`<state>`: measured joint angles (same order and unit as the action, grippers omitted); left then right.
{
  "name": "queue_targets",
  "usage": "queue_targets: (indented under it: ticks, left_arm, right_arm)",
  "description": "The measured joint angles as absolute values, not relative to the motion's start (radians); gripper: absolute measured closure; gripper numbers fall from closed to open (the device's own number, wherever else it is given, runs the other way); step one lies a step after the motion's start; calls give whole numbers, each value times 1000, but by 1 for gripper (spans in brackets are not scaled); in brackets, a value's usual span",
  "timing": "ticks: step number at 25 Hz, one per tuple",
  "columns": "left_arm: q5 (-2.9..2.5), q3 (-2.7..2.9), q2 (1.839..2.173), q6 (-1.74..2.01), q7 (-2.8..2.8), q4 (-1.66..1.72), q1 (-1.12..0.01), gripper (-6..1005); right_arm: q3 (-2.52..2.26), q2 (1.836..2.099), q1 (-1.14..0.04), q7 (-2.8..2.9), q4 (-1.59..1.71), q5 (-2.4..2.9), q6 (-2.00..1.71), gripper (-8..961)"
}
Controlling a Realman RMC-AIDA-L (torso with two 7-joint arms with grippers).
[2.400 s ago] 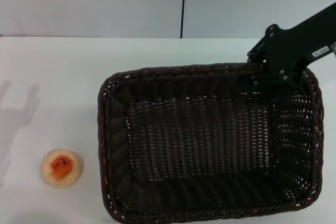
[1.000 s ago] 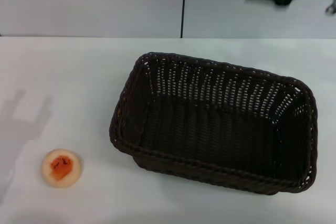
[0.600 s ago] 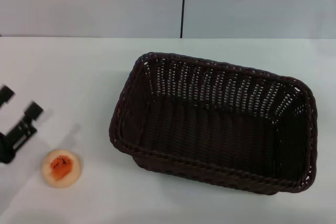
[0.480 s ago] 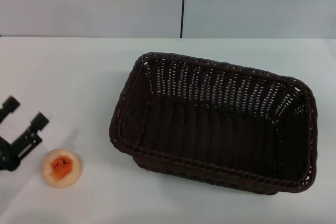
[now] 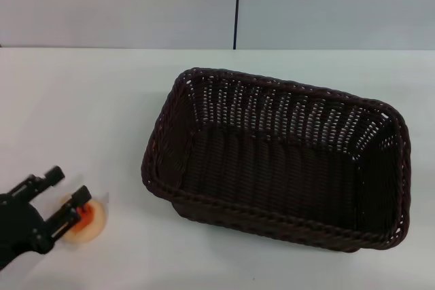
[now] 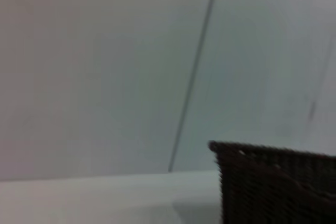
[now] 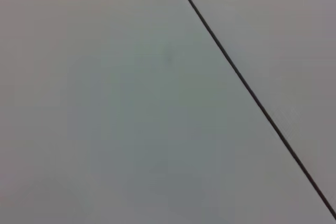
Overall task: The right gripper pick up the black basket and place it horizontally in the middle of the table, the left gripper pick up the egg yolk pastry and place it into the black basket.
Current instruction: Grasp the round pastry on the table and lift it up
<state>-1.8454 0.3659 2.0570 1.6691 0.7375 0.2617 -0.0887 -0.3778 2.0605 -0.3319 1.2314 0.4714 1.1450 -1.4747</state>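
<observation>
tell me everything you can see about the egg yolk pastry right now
The egg yolk pastry is a small round pale-cream piece with an orange-red centre, lying flat on the white table near its front left corner, well clear of the black basket. The left end effector is at it with fingers open, one fingertip overlapping its near edge and hiding part of it. Whether the fingers touch it cannot be told.

Dark woven basket (image 5: pixel 279 161) sits open-side up, centre-right of the frame, slightly skewed. Small cream pastry (image 5: pixel 92 219) with orange-red centre lies lower left, partly covered.
</observation>
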Motion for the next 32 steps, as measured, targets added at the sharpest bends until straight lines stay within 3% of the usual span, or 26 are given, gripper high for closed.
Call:
queue_targets:
  ticks: [7,29,32]
  left_arm:
    - [-1865,403,2057,1611,737,268,-87,444]
    - [-1887,405,2057,1571,736,270,-84,519]
    - [-1887,405,2057,1571,736,270,-84,602]
  right_arm:
    - [-382,2059,-340,1247,457,1144,-1479,565]
    - [-385,2058,-338,1278,452,1146,-1490,566]
    - [-385,2057,-338,1279,452,1146,-1491,566]
